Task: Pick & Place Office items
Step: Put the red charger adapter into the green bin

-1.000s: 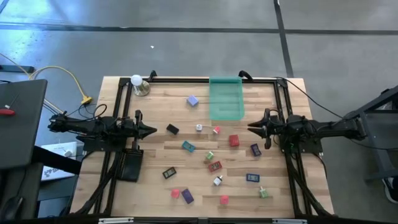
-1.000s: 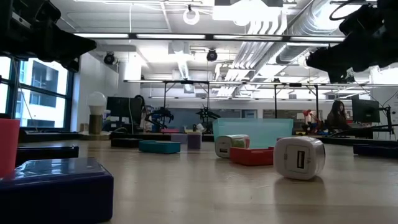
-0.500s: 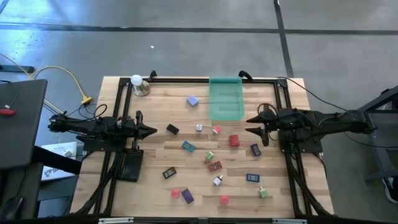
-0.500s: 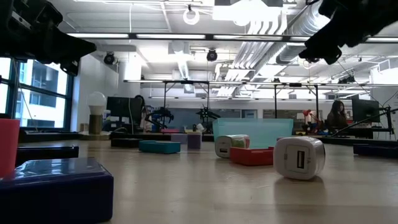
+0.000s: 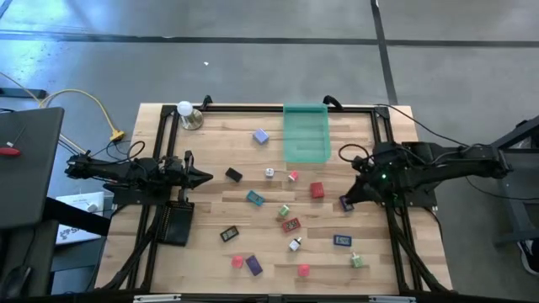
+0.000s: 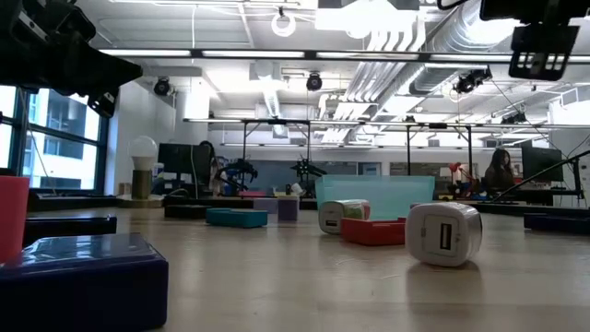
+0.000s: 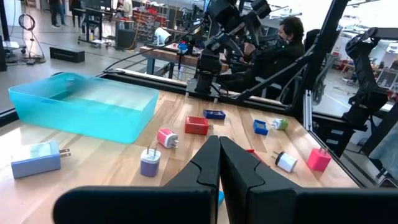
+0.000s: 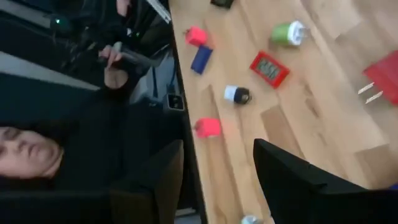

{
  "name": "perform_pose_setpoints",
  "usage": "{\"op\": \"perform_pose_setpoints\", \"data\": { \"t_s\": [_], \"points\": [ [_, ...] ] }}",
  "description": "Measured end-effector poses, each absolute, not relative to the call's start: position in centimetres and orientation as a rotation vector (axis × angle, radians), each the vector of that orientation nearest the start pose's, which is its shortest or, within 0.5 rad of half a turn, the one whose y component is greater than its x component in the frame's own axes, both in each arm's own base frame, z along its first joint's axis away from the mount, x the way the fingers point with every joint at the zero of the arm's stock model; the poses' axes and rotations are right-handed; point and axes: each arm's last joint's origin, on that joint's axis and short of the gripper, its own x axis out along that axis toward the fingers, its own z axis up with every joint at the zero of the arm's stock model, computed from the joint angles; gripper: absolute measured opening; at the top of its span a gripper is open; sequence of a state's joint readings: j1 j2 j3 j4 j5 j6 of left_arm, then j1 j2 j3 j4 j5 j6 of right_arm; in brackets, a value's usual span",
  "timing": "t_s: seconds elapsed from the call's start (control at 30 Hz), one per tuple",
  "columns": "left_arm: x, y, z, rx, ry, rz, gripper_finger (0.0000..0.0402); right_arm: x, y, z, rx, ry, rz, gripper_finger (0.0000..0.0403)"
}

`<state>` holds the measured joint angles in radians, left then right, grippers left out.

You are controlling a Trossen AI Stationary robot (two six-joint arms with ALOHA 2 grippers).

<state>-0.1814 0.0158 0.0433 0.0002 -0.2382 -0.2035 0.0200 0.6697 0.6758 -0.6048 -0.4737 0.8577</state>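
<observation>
Two dark robot arms work a pale plank table [image 5: 210,210] strewn with small office items. At the left edge the left gripper [image 5: 205,178], a slim metal beak with its fingers pressed together, waits above bare wood; a flat black piece [image 5: 233,175] lies just ahead of its tip. Beyond it, toward the table's middle, a squat teal block [image 5: 254,199] and a flat red card [image 5: 291,225] rest on the grain. A translucent green tray [image 5: 306,135] with smooth walls stands at the far edge. The right gripper [image 5: 349,199], fingers parted and holding nothing, hangs over a dark blue block [image 5: 344,203], with a boxy red block [image 5: 317,190] just beside it.
</observation>
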Motion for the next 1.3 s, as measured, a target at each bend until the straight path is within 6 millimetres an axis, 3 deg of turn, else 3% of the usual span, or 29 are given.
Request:
{"op": "perform_pose_setpoints", "data": {
  "t_s": [0.63,0.9,1.1,1.3],
  "points": [
    [9.5,-1.0,17.6,-0.208,-0.027,0.055,0.0001,16.0,-0.1,27.6,0.720,0.463,-0.247,0.0185],
    [9.5,-1.0,17.6,-0.242,-0.027,0.054,0.0001,17.4,0.7,27.1,0.556,0.503,-0.175,0.0185],
    [9.5,-1.0,17.6,-0.244,-0.027,0.055,0.0001,17.6,0.8,27.2,0.417,0.442,-0.324,0.0187],
    [9.5,-1.0,17.6,-0.244,-0.027,0.055,0.0001,17.4,1.4,27.3,0.362,0.447,-0.289,0.0229]
  ]
}}
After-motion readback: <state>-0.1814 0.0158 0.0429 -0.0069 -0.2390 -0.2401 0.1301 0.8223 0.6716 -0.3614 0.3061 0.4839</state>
